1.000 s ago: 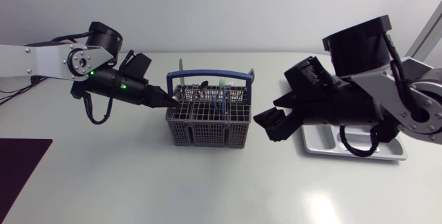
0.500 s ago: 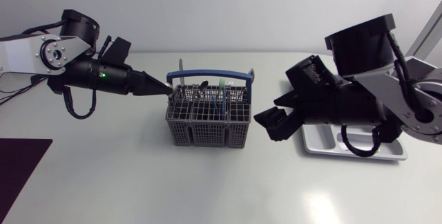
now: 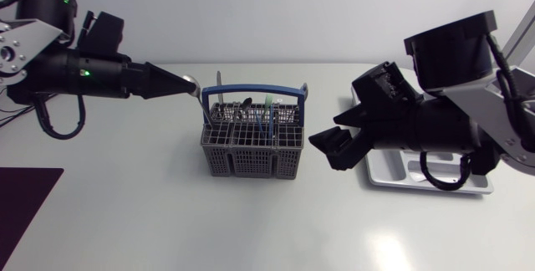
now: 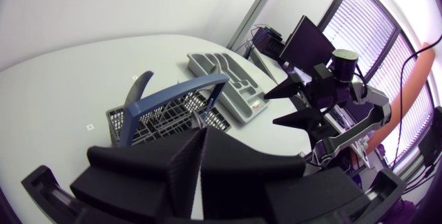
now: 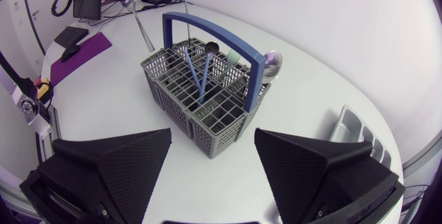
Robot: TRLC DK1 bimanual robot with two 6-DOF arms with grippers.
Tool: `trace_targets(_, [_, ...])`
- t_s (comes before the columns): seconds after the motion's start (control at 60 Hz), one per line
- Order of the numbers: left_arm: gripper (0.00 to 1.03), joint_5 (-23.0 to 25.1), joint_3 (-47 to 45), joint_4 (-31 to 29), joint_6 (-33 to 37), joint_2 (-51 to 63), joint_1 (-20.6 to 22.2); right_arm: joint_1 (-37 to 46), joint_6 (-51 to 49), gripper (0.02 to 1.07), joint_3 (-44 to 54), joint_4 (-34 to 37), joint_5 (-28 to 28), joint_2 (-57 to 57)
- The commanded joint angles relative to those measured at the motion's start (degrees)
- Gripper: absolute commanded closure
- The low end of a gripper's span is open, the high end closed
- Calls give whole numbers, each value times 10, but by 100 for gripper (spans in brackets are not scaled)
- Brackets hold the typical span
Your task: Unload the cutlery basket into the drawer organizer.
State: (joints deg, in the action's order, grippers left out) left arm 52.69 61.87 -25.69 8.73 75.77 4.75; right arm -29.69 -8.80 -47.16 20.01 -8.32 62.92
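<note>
Spoon pinched in left gripper above basket's left end; right gripper spread wide beside basket.

White desk, three things on it

The pale desk carries a grey wire basket with a blue handle, standing upright near its middle. A grey organizer lies flat well to the basket's right, partly hidden under the right arm. A dark purple mat lies at the desk's near left corner.
</note>
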Motion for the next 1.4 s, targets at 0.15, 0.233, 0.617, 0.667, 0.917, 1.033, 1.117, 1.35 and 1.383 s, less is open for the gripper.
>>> trace_targets(0.15, [79, 22, -17, -12, 0, -96, 7, -18, -36, 20, 24, 22, -16, -78])
trace_targets(0.233, [79, 29, -17, -28, 30, -102, 42, -23, -54, 20, 29, 24, -21, -118])
trace_targets(0.617, [79, 31, 16, -30, 89, -43, 234, -27, -137, 20, 46, 76, -136, -173])
trace_targets(0.667, [79, 32, 29, -30, 92, -24, 250, -27, -148, 20, 54, 79, -149, -172])
trace_targets(0.917, [79, 47, 86, -49, 103, 54, 299, -27, -185, 32, 77, 69, -184, -157])
trace_targets(1.033, [79, 47, 111, -72, 118, 80, 309, -23, -200, 45, 79, 60, -199, -145])
trace_targets(1.117, [79, 48, 128, -88, 130, 96, 315, -19, -204, 48, 79, 45, -202, -133])
trace_targets(1.35, [79, 48, 159, -122, 151, 124, 322, -5, -213, 68, 70, 21, -225, -100])
trace_targets(1.383, [79, 48, 163, -128, 155, 126, 322, -5, -214, 71, 68, 21, -227, -98])
